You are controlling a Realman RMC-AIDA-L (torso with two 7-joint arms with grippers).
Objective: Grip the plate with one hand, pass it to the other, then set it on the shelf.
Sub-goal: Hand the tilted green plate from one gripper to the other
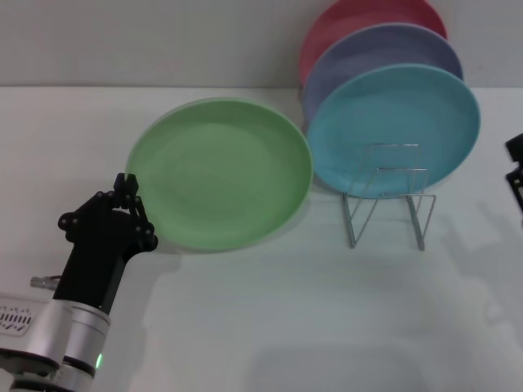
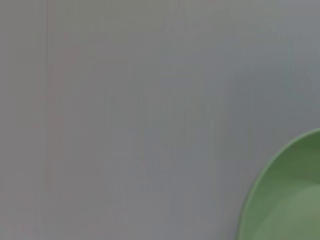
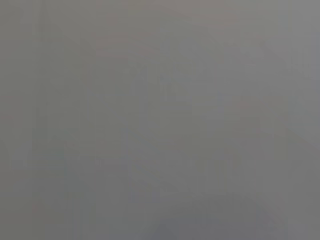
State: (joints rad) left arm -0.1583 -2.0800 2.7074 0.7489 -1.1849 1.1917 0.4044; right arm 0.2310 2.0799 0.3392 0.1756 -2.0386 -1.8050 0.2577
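The light green plate [image 1: 219,171] lies left of centre on the white table, and an arc of its rim [image 2: 285,195] shows in the left wrist view. My left gripper [image 1: 127,184] is at the plate's left rim, its black fingers drawn together on the edge. The shelf [image 1: 391,196], a small silver wire rack, stands to the right of the plate. Only a black part of my right gripper [image 1: 516,173] shows at the far right edge, away from the plate. The right wrist view shows only plain grey.
A turquoise plate [image 1: 396,126] leans upright in the rack, with a lavender plate [image 1: 384,49] and a red plate [image 1: 359,20] stacked behind it against the back wall. Bare white table [image 1: 270,318] spreads in front.
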